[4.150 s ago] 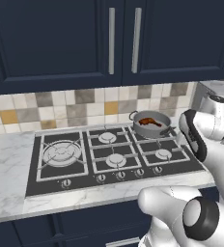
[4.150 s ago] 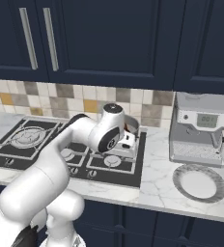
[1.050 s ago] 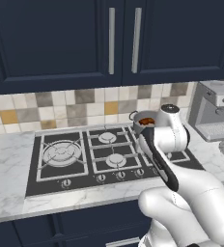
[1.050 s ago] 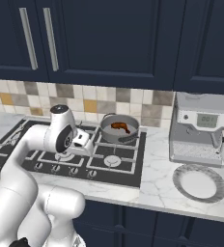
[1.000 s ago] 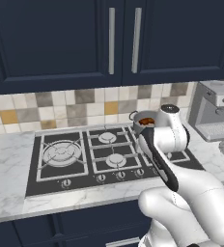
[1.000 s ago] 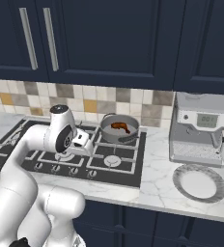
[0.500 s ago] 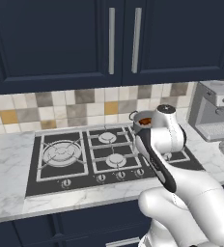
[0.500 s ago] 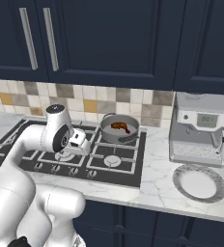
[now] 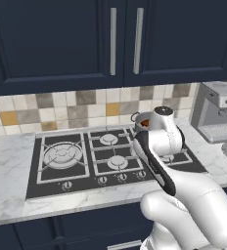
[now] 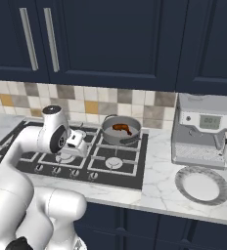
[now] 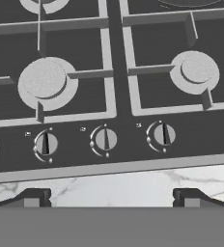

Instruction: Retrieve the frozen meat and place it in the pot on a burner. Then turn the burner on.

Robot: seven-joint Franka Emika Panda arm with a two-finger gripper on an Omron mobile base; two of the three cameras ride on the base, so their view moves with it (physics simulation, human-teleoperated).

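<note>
Gripper (image 11: 109,198): jaws spread wide, empty, over the knob row.
Frozen meat (image 10: 122,129): inside the pot (image 10: 120,137).
Pot's burner: hidden, probably back-right.
Knobs: 5 visible.

Reddish frozen meat (image 10: 122,129) inside the grey pot (image 10: 121,131) on a rear burner of the black cooktop (image 10: 127,170), white arm's tool (image 10: 79,142) over the front grates, coffee machine (image 10: 201,131) and plate (image 10: 201,185) on the marble tabletop (image 10: 159,161)

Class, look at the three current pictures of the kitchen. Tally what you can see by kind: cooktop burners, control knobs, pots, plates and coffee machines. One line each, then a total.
Burners: 5
Control knobs: 5
Pots: 1
Plates: 1
Coffee machines: 1
Total: 13
</note>
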